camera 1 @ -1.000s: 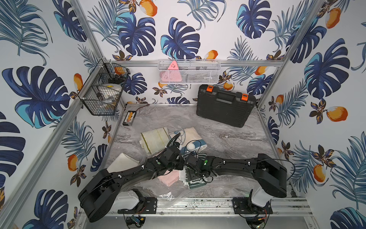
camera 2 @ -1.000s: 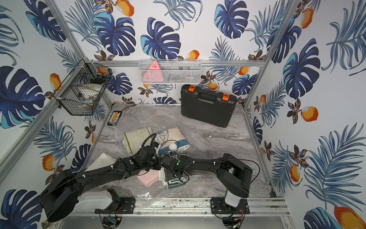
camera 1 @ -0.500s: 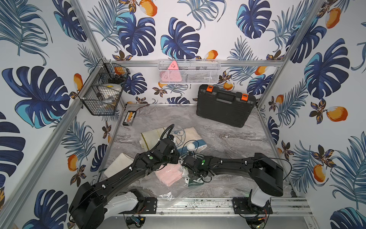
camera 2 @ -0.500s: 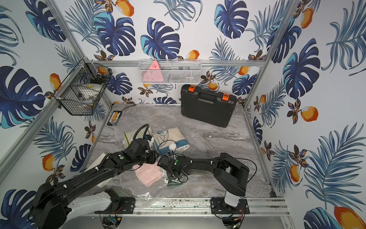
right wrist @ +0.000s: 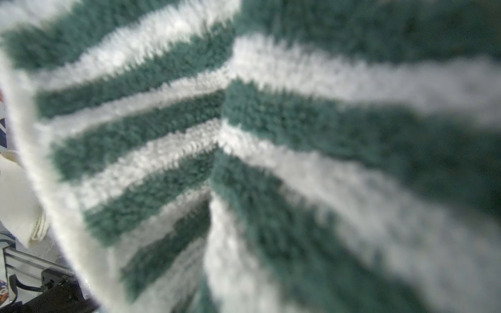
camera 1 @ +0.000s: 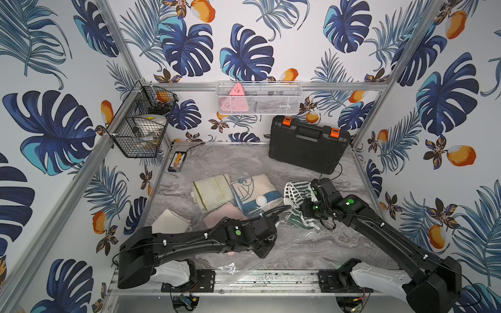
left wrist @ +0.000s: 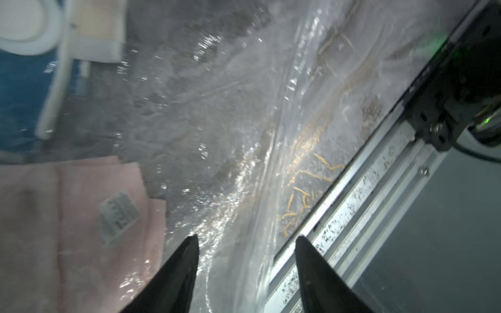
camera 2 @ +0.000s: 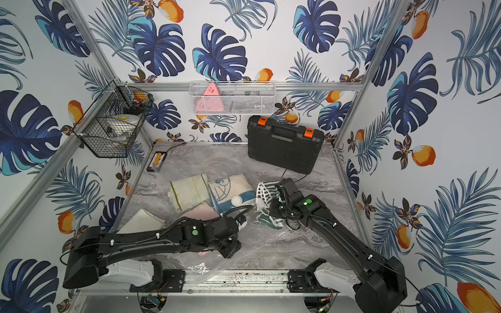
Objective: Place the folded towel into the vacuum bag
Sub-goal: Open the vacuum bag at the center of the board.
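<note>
1. Nearest, the aluminium rail runs along the near edge of the vacuum bag, which lies flat, clear and crinkled on the marbled tabletop.
2. Left gripper: jaws apart, poised over the bag's plastic close to that near edge, with nothing between them.
3. Pink towel: just beside the left gripper; glints of the bag's film cross it.
4. Valve cap: round and white, at the bag's far end, over a cartoon-print towel.
5. Striped towel: green and white, raised off the tabletop just beyond the bag's far corner and outside the bag.
6. Right gripper: apparently clamped on the striped towel, though cloth hides the jaws.
7. Black case: well beyond the bag, against the back wall.
</note>
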`<state>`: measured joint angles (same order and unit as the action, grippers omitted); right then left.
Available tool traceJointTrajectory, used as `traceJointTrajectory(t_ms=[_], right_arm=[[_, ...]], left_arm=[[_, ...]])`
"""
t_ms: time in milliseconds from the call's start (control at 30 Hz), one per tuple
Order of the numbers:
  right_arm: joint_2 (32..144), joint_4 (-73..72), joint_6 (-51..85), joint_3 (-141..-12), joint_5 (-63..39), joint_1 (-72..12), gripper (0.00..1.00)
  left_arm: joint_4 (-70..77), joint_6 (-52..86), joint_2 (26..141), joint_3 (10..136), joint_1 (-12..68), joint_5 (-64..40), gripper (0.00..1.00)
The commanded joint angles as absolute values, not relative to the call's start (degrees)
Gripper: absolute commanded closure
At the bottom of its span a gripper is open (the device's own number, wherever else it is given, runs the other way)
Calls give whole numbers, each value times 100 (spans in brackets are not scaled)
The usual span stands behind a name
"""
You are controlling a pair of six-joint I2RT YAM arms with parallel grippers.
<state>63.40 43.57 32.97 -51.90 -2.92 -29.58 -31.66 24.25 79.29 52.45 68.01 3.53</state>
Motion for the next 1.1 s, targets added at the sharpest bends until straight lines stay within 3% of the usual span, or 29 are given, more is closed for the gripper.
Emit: traceJointTrajectory(t_ms=[0,200,433,600,833,933,1067], right_arm=[[6129,4433,3294,-4961,-887,-2656,95],[6119,4287,3337,-4808,-1118,-2379,95],[6134,4166,3377,-4639,-1257,-2352,94],[6053,4197,3357,-4541,-1206,-2353,95],[5979,4184,3392,-4461,-1221,-2338,94],[5990,4214,3388,-4464,-1274,-2344,94],[5901,4541,3296,-4560,-1309,-2343,94]], left_arm=[[-3600,2168,8356,5432,6998,343,33],[-4035,1982,9088,5646,7386,605,30],[-3684,2082,9155,5498,7414,1346,39],[-3603,1997,9349,5410,7418,1302,49],[-3526,1958,9476,5308,7414,1362,54],[-3459,1955,9433,5304,7418,1439,68],[-3510,2027,9078,5366,7390,1834,100]])
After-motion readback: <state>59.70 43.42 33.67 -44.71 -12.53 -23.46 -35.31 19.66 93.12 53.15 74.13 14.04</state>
